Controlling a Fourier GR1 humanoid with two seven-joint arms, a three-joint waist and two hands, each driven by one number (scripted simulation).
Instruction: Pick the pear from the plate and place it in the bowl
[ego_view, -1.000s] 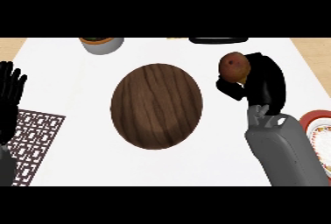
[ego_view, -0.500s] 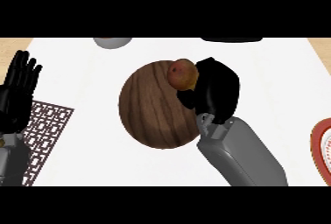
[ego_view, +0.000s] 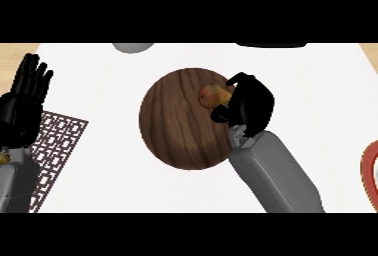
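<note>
A brown-yellow pear (ego_view: 211, 95) is leaving my right hand (ego_view: 247, 105), whose fingers are opening. Hand and pear are over the right part of the round dark wooden bowl (ego_view: 177, 125) in the middle of the counter. Only the narrow end of the pear is hidden by the fingers. The red-rimmed plate (ego_view: 369, 170) shows only as a sliver at the right edge. My left hand (ego_view: 26, 102) rests open at the left edge, fingers up.
A brown lattice mat (ego_view: 55, 145) lies at the left under my left forearm. A grey vessel (ego_view: 133, 47) stands at the back left, and a dark object (ego_view: 269, 45) at the back right edge.
My right hand has carried the pear leftward from the right of the counter to above the bowl's right part. The left hand has stayed put.
</note>
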